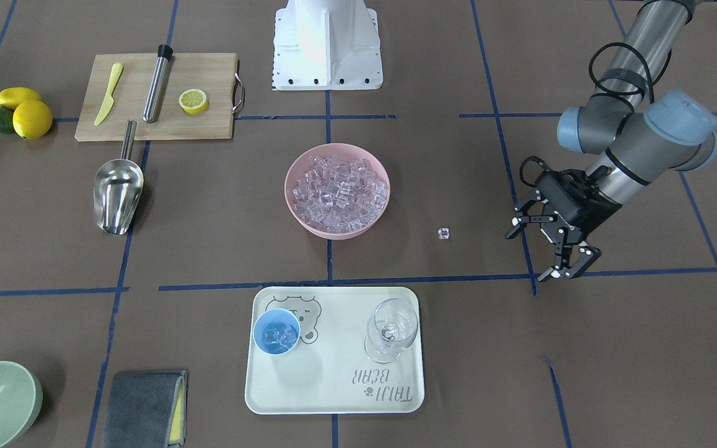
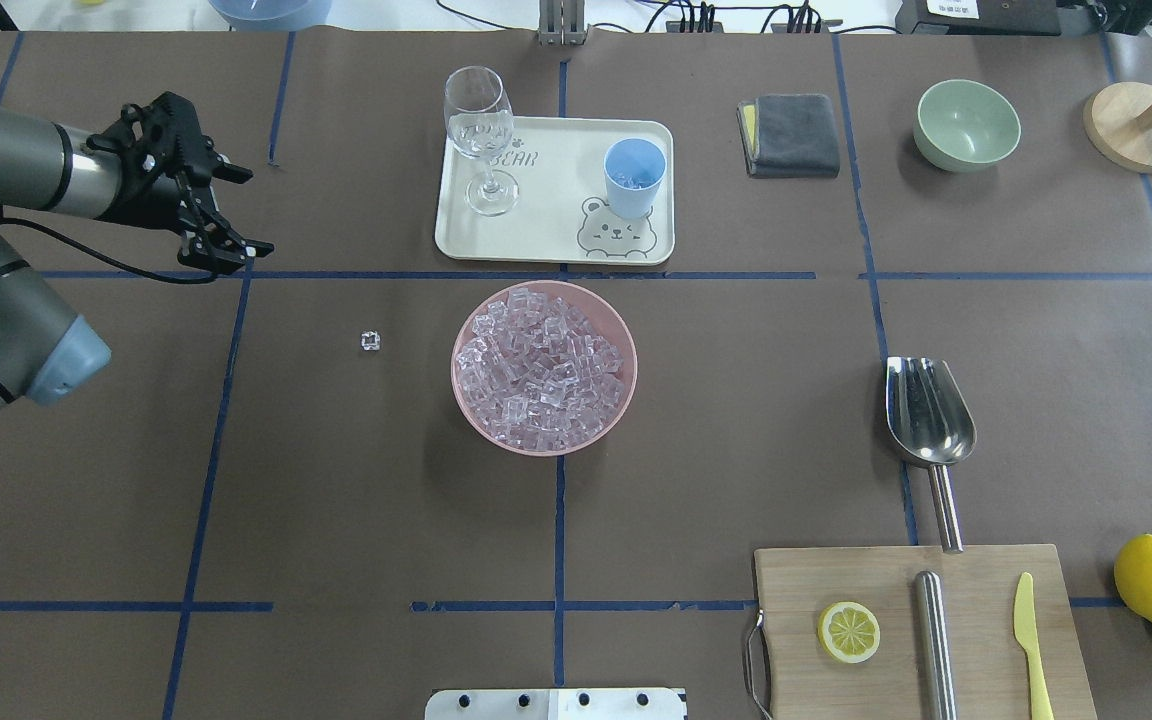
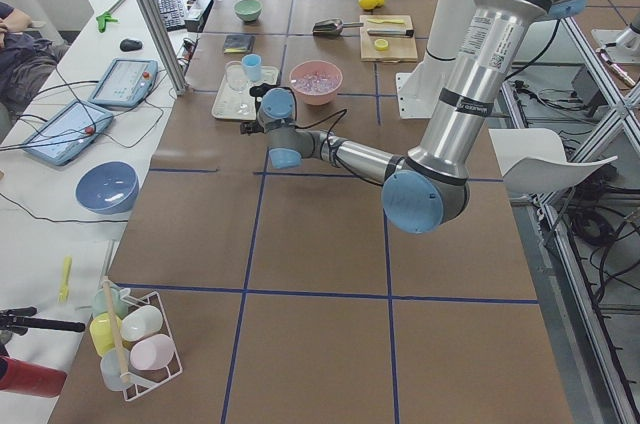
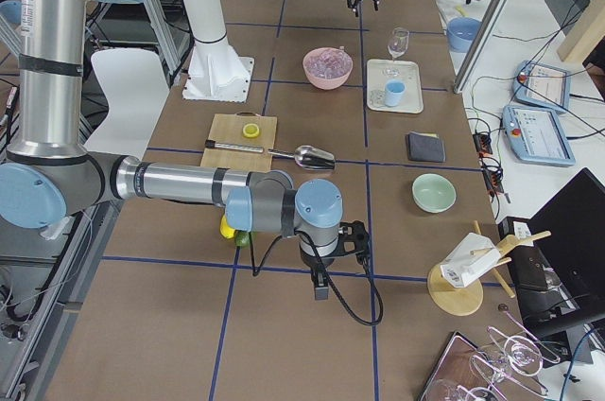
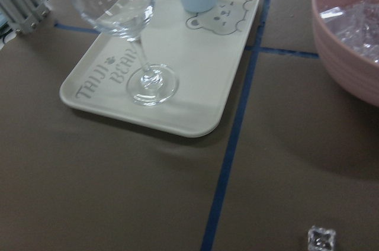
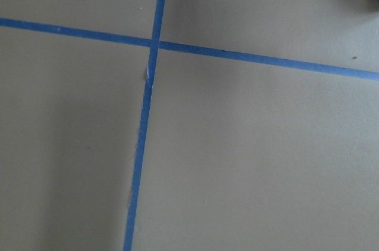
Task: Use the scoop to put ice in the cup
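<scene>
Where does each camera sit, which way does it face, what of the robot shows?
Front-facing: across the table, facing the base; left gripper open.
Overhead: behind robot, down on bowl; left arm.
Exterior left: table's end; left arm near.
Exterior right: opposite end; right arm near.
Left wrist: tray, glass; no fingers.
Right wrist: taped table only.
Front-facing and overhead share a stray cube.

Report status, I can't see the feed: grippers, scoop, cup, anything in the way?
Left gripper open, empty; right gripper open, empty. Scoop lying empty on table. Cup on tray holds a few ice cubes. One stray cube on table.
</scene>
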Action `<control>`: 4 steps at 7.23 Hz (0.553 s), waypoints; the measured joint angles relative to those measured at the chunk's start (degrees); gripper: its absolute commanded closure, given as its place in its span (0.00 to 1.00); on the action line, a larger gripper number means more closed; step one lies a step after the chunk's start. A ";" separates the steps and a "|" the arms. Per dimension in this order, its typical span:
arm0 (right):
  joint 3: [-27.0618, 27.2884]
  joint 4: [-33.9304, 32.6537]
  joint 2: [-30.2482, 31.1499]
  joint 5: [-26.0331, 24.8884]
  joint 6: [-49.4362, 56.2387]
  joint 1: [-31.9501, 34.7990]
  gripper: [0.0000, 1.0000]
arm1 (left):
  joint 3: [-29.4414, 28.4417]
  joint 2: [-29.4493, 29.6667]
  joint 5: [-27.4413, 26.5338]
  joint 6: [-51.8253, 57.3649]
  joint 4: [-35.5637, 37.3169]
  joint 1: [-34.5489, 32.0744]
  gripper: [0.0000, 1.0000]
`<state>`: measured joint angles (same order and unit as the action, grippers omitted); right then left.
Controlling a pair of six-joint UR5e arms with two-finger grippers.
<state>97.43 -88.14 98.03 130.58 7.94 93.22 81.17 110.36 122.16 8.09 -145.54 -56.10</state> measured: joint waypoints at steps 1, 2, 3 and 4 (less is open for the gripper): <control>1.04 -0.05 -0.06 0.60 -1.46 -0.13 0.00 | 0.32 -0.36 0.54 4.94 6.78 -3.61 0.00; 1.49 -0.09 -0.10 1.61 -2.04 -0.29 0.00 | 0.96 -0.77 1.82 7.40 14.73 -7.78 0.00; 1.63 -0.10 -0.11 2.15 -2.20 -0.35 0.00 | 1.40 -0.99 3.61 8.31 22.22 -12.20 0.00; 1.67 -0.11 -0.11 2.37 -2.23 -0.38 0.00 | 1.55 -1.06 5.66 8.65 29.60 -16.87 0.00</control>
<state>99.10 -88.24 97.92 132.95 5.71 92.84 82.72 109.30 127.82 16.74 -115.94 -72.98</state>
